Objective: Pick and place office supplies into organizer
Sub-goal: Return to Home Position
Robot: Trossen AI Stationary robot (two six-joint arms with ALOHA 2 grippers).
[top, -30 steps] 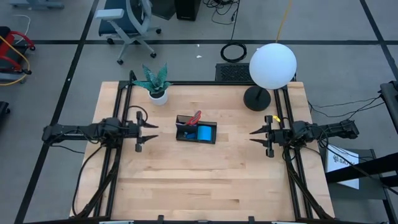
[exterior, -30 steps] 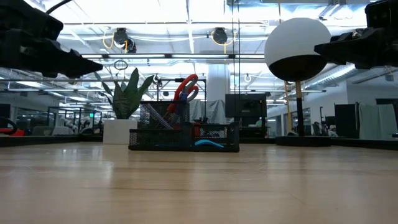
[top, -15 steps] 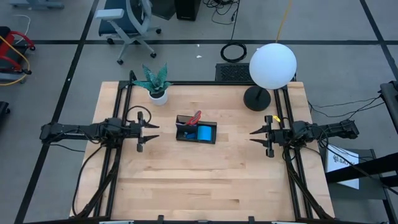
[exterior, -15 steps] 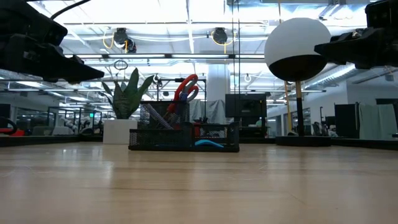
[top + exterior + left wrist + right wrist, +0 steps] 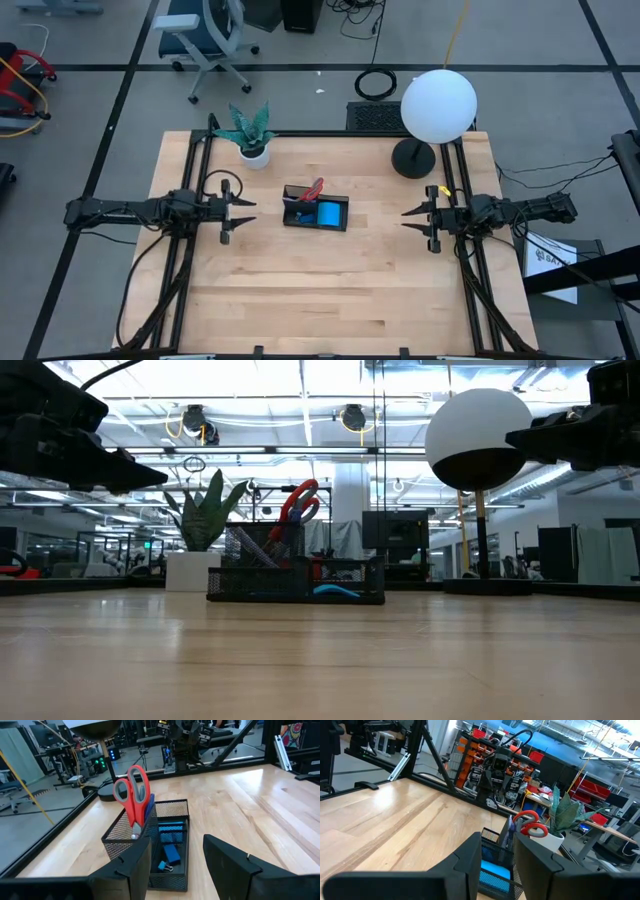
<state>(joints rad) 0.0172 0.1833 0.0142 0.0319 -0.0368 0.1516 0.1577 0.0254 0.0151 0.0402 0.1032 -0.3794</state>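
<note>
- The left gripper (image 5: 246,213) hangs over the left side of the wooden table (image 5: 300,300), well apart from the work. Its fingers are spread and hold nothing.
- The right gripper (image 5: 405,219) hangs over the right side in a matching position, likewise spread and empty.
- The black wire-mesh organizer (image 5: 120,839) sits near the table's middle, between the two grippers. Its long axis runs arm to arm, slightly skewed, with the taller compartment at the left arm's end.
- The red-handled scissors (image 5: 134,795) stand in the taller compartment with a blue pen (image 5: 150,806) beside them. Their long axis is near upright, leaning a little, handles up and blades down.
- The low compartment holds the blue note pad (image 5: 328,213) lying flat, the blue eraser (image 5: 172,853) and the blue binder clip (image 5: 163,865).
- Handling, as judged:
  - The scissors are stiff and top-heavy as stowed, and are best taken at the shank just under the loops.
  - The pad is light and pliant, best taken by an edge.
  - The mesh organizer is light and rigid (likely to slide on the smooth wood if nudged).
- No supplies show loose on the table, so the loading looks complete.
</note>
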